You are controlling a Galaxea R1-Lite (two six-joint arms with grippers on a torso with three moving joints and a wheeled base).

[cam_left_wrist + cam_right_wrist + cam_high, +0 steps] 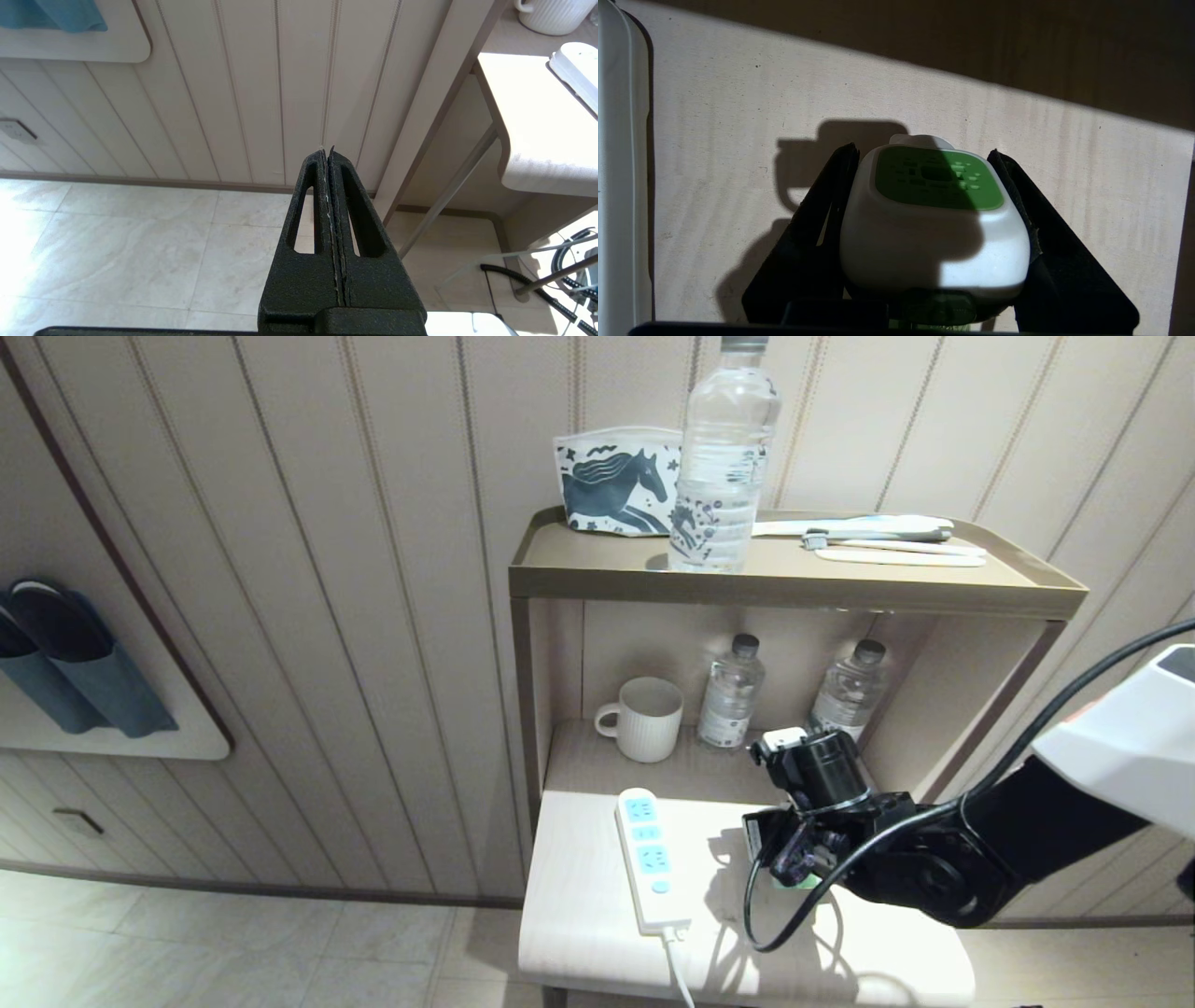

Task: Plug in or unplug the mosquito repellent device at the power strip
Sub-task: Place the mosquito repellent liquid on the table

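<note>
Pinching the mosquito repellent device (934,224) just beside the power strip (648,859) on the worktop (579,915), the right gripper (924,196) should hold it straight and line its prongs up with a socket.

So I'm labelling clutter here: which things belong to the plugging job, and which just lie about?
Job: mosquito repellent device, held in right tool; power strip.
Lying about: mug, water bottles, horse pouch, toothbrushes.

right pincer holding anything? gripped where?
Yes: the right pincer clamps the repellent device by the two sides of its white head, green face outward. Left pincer is shut and empty.
</note>
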